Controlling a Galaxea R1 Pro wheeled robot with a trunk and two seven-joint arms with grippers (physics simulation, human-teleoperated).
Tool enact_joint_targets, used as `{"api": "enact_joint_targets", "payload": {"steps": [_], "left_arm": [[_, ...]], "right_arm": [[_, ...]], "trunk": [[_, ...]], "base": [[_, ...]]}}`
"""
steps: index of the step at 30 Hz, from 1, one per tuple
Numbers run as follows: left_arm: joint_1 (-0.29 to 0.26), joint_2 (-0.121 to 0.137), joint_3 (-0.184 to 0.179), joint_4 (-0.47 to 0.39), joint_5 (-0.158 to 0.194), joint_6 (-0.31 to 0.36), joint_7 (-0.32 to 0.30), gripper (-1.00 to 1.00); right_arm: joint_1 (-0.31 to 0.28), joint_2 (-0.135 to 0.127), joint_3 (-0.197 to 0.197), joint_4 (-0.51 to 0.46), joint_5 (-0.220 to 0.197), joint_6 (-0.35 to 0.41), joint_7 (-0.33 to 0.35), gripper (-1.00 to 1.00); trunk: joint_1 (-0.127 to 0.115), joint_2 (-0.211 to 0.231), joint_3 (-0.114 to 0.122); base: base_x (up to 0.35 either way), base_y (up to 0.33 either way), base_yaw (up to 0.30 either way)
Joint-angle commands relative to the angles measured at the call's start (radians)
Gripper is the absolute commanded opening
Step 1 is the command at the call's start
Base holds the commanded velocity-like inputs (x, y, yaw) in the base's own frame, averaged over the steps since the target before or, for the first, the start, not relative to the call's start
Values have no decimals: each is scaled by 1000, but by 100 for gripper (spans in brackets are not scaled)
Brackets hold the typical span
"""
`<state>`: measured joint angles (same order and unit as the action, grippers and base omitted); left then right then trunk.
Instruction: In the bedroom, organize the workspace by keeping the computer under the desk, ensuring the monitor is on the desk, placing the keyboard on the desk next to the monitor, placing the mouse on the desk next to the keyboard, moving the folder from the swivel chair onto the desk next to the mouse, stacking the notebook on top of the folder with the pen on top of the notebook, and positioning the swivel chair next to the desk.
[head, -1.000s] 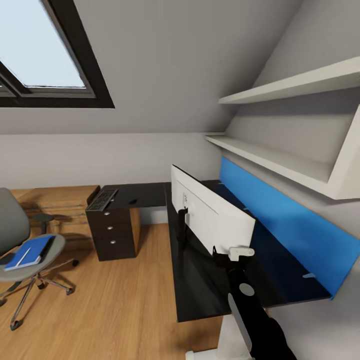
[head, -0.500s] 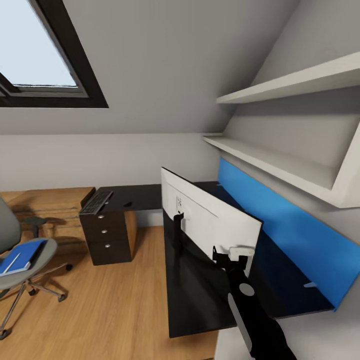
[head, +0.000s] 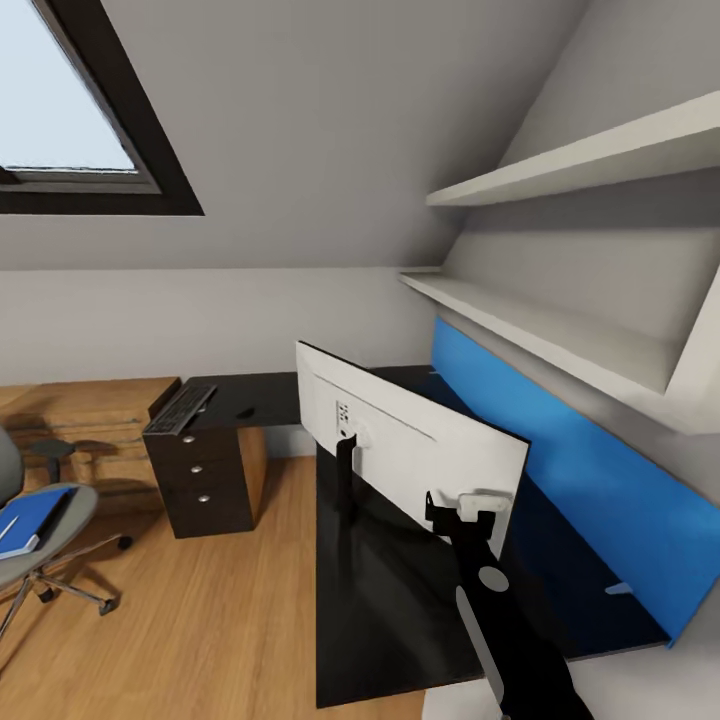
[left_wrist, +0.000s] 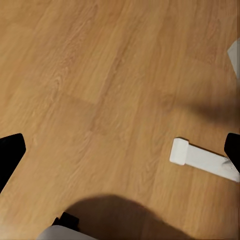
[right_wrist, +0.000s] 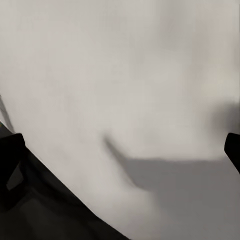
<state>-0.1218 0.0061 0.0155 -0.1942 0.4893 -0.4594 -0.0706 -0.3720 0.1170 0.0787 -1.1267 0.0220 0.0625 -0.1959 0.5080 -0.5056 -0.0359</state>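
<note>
- The right gripper (head: 470, 505) sits at the lower centre, its jaws spread wide against the white back of the monitor (head: 400, 440).
- The monitor stands on the desk (head: 380, 590).
- At the left edge, the folder (head: 30, 515) lies on the swivel chair (head: 45, 540).
- The left claw's tips sit wide apart over the floor (left_wrist: 100, 90).

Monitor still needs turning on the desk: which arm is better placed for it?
Right, probably. The right gripper is up against the monitor's white back over the desk, and its wrist view faces that panel. The left wrist view looks at bare floor.

Head camera looking down along desk (head: 400, 600); right wrist camera pressing close to monitor (right_wrist: 125, 75) back; left wrist camera facing floor (left_wrist: 100, 75).
</note>
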Motion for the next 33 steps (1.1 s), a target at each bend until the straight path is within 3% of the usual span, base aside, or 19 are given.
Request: {"api": "enact_joint_targets", "payload": {"steps": [1,11,33], "left_arm": [[-1,0,1,1,8,-2,-7,100],[-1,19,1,1,8,-3,-8,100],[-1,22,1,1,8,-2,-8,100]], "right_arm": [[-1,0,2,-1,3,7,-7,100],[-1,0,1,-1,3,7,-7,100],[0,-1,1,-1,4,7,-7,100]], "trunk": [[1,-2,-2],[1,-2,-2],[1,-2,-2]], "base": [[156,-127,0],[66,-34,0],[140,-1,0]]}}
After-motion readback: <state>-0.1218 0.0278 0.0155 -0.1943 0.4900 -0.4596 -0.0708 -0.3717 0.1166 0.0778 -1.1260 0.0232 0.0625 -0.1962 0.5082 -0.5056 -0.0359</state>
